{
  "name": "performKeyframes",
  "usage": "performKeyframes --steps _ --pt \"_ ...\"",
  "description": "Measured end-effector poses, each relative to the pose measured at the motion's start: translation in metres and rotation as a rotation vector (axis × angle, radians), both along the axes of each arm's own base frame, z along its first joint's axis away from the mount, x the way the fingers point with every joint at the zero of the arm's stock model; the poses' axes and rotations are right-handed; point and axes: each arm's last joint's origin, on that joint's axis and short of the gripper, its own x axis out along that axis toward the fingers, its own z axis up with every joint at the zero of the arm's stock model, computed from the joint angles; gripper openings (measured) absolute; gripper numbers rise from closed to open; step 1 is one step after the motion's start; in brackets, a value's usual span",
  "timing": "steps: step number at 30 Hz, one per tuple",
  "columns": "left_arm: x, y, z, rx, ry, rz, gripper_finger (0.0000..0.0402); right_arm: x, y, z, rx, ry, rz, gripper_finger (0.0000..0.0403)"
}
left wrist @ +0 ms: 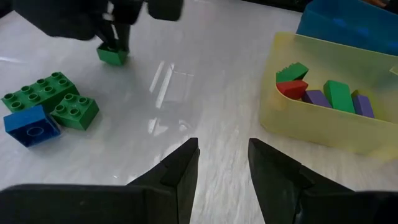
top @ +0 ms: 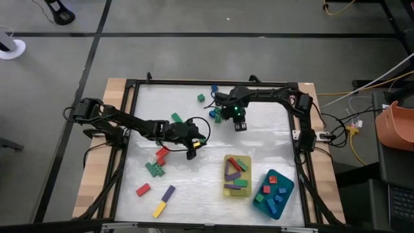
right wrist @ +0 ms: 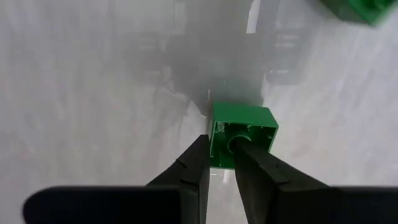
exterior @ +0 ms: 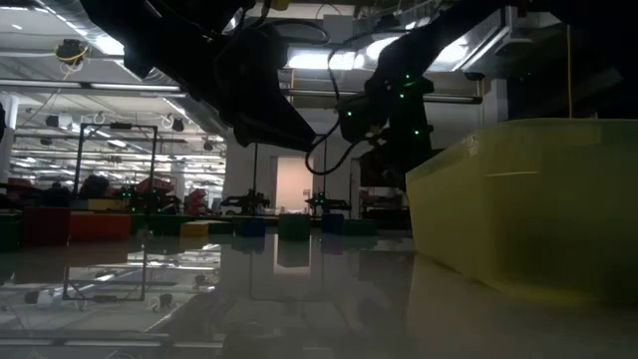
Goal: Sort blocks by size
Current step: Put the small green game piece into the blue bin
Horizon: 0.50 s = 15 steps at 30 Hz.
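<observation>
Toward the tabletop's left edge, loose plastic toy bricks (top: 157, 162) in red and green lie scattered, with more near the front-left corner. The left gripper (top: 192, 150) hovers mid-table with its fingers (left wrist: 181, 176) parted and nothing between them. Nearer the back edge, the right gripper (right wrist: 219, 163) pinches a small green plastic cube (right wrist: 241, 135) by one thin wall, hollow underside showing. That narrow hold could let the cube twist or drop in transit. Toward the front-right corner sit the yellow rectangular tray (top: 227, 188) of longer bricks and the teal rectangular tray (top: 286, 191); misjudging size puts it in the wrong one.
</observation>
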Motion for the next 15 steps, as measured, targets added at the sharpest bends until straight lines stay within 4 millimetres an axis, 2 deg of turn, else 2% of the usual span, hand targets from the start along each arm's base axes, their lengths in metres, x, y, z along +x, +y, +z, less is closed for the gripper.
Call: performKeyframes --steps 11,15 --pt "0.000 0.000 0.000 -0.001 0.000 0.001 0.0129 0.014 0.041 0.000 -0.003 -0.008 0.119 0.0072" --pt "0.000 0.000 0.000 -0.002 0.000 0.001 0.0129 0.016 0.052 0.000 -0.016 -0.003 0.134 0.0089"
